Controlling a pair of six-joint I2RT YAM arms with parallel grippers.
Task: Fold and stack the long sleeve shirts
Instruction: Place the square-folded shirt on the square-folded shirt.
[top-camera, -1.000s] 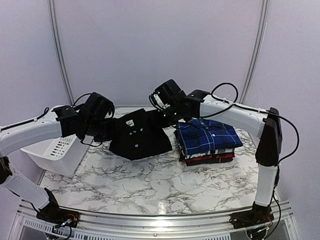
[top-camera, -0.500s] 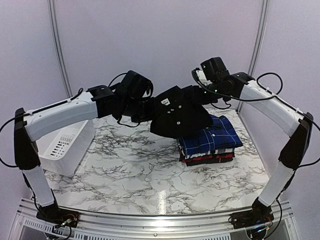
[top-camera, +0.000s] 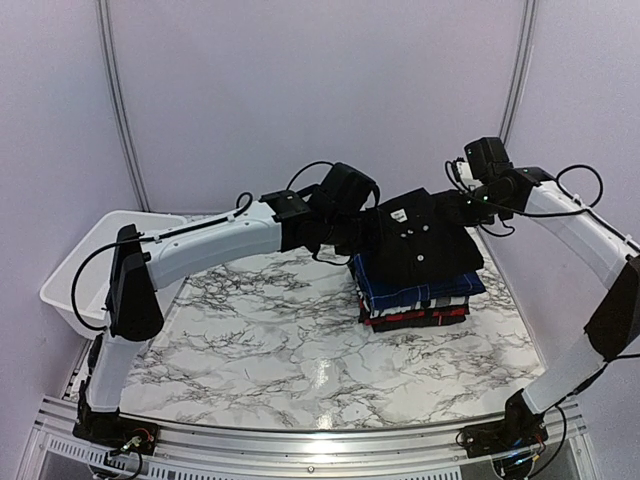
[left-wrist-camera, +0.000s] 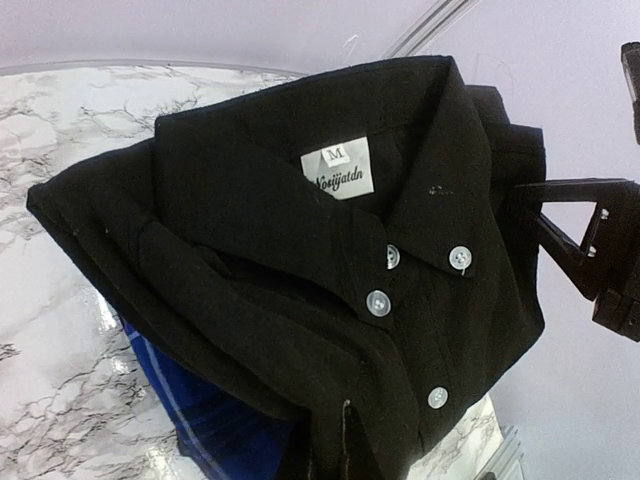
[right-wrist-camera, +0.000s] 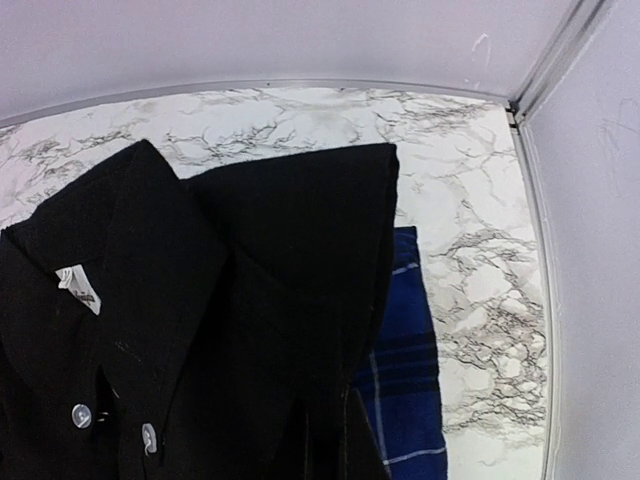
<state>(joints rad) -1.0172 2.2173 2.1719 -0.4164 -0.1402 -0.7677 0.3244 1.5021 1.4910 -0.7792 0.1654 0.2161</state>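
The folded black shirt (top-camera: 420, 240) is hanging between the two arms directly over the stack of plaid shirts (top-camera: 418, 305), which is sitting on the far right part of the marble table (top-camera: 270, 350). The left tool (top-camera: 370, 228) is pinching the shirt's left edge with its jaws fully closed on the cloth. The right tool (top-camera: 466, 205) is doing the same at the opposite edge (the left wrist view is showing its dark fingers clamped on the fabric beside the collar). The shirt is lying collar side up, tilted toward the far wall. Its white size label (left-wrist-camera: 337, 168) and a row of pale buttons (left-wrist-camera: 378, 302) are facing the cameras.

Beneath it, the blue-and-white plaid shirt (top-camera: 398, 292) is topping the stack, with a red plaid shirt (top-camera: 432, 318) showing near the bottom. The black shirt's lower edge is overlapping the blue one in the top view. Whether the two are touching cannot be told, though the wrist views are showing blue plaid peeking out just under the black cloth.

A white basket (top-camera: 72, 285) is sitting at the table's left edge, well apart from the shirts.
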